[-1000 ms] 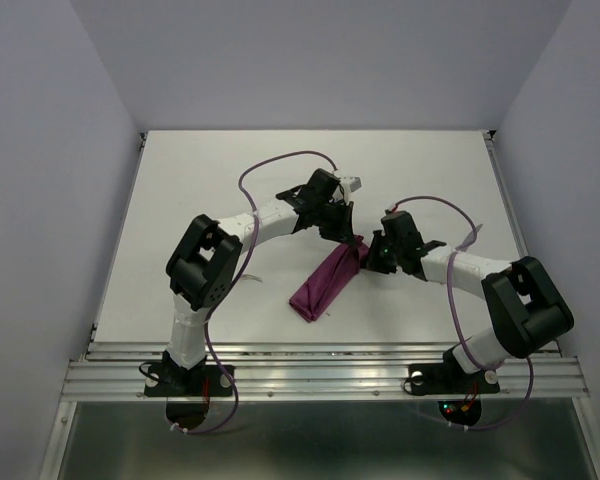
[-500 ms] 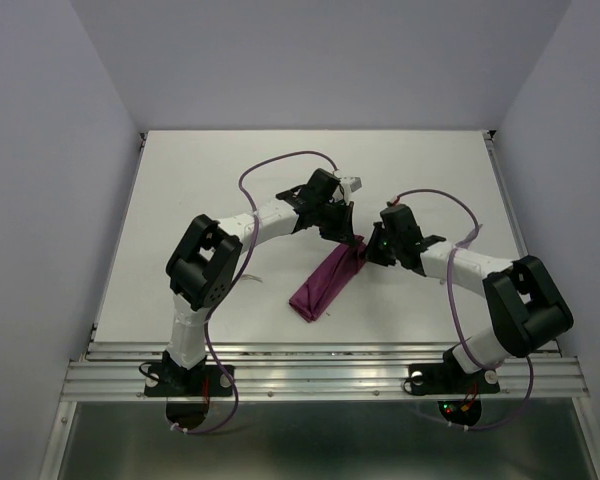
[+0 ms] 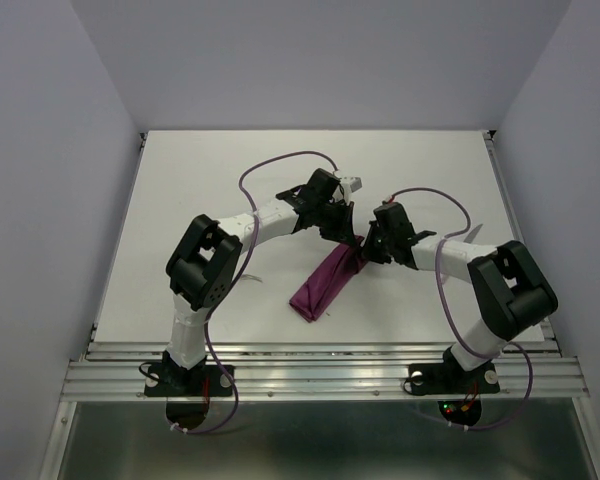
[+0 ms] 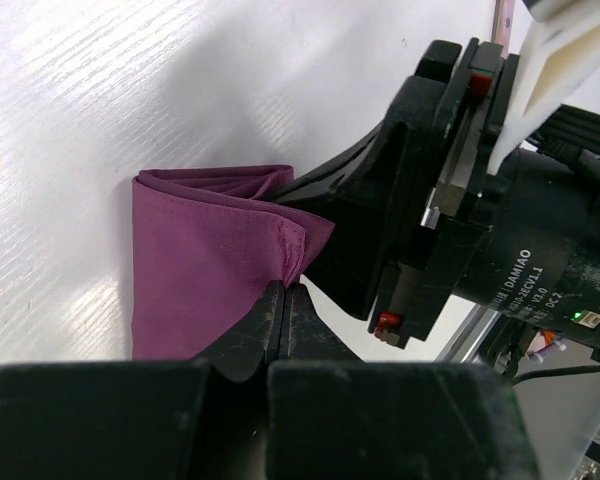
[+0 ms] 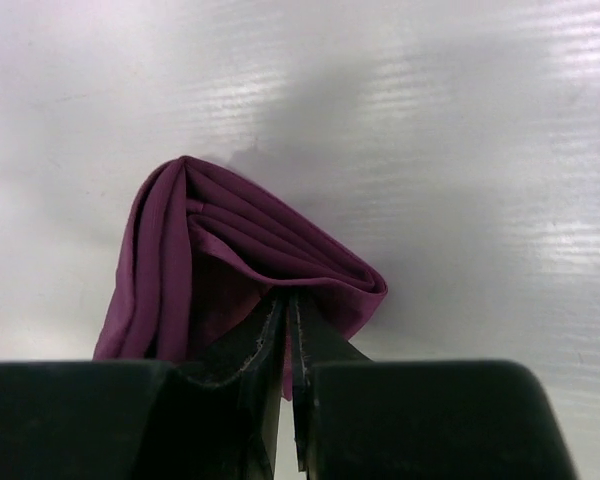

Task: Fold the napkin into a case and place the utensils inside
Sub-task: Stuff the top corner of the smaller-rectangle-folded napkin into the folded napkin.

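One napkin (image 3: 325,283); two tools: left tool (image 4: 283,305), right tool (image 5: 290,312).

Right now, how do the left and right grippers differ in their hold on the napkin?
The left gripper pinches a thin edge of the napkin, jaws pressed flush. The right gripper pinches a thicker folded lip, with its jaws also shut. The left gripper sits on the far-left side of the napkin's far end, the right gripper on its right side. Shared: both are shut on that same end, close together.
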{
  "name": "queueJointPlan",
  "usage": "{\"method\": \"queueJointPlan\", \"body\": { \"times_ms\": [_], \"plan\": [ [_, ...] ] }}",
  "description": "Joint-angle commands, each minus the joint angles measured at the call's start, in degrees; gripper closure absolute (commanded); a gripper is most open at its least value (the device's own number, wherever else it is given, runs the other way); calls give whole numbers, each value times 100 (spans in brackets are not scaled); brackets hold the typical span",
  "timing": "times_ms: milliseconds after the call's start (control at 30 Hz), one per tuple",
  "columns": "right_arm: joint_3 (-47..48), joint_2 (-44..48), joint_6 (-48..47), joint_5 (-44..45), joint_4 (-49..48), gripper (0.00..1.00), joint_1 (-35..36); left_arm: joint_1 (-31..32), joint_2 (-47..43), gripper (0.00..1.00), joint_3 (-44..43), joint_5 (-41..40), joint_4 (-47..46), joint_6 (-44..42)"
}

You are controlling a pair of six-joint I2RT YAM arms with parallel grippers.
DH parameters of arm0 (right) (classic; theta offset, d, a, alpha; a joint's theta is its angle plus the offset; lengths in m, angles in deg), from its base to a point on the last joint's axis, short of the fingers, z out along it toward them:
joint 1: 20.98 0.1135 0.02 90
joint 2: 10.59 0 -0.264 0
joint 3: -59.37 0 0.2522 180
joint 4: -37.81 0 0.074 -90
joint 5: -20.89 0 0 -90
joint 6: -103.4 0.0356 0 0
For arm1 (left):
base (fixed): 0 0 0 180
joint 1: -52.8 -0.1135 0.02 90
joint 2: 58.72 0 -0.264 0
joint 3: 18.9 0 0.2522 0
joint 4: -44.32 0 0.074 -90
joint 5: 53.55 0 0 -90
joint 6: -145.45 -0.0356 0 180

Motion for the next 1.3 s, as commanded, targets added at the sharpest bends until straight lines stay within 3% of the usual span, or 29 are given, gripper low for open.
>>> {"method": "queueJointPlan", "body": {
  "times_ms": [0,433,867,1267],
  "plan": [
    [249,-184,-16,153,-270,89,63,-32,-279,100,-4,148,-77,-73],
    [355,-70,-15,197,-270,88,63,-67,29,100,197,68,90,-469],
    [601,150,-1325,-214,143,63,63,-295,-120,100,488,920,-516,-206],
    [759,89,-1844,63,416,62,362,-357,-86,100,479,1273,-859,216]
  ]
}}
